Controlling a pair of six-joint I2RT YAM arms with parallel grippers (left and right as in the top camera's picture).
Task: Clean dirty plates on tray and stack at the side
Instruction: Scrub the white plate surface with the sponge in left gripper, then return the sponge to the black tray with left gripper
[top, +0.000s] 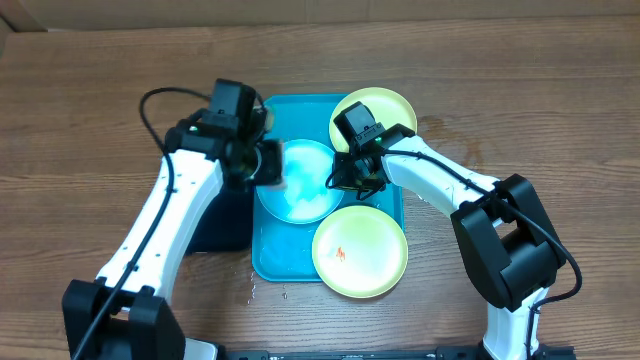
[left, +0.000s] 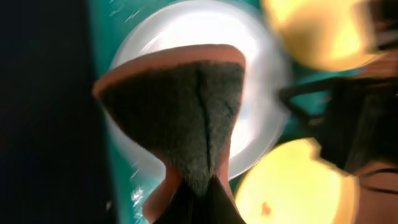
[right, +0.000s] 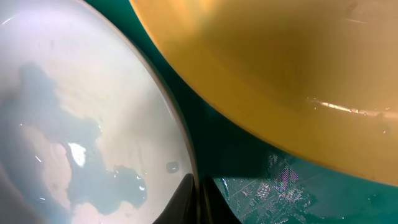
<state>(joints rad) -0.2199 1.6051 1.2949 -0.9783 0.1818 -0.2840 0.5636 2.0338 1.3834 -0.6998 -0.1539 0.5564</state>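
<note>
While pinched at its rim by the right hand (top: 340, 183), the wet round light-blue plastic plate (top: 300, 195) lies on the turquoise rectangular plastic tray (top: 270, 255); the half-cropped left hand (left: 194, 202) is clamped on an orange sponge (left: 180, 106).

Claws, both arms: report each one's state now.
Left claw: closed, holding the sponge.
Right claw: closed, pinching the rim of the light blue plate.

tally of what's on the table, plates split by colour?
Green plates: 2
Blue plate: 1
Turquoise tray: 1
Dark tray: 1
Sponge: 1
Total: 6
</note>
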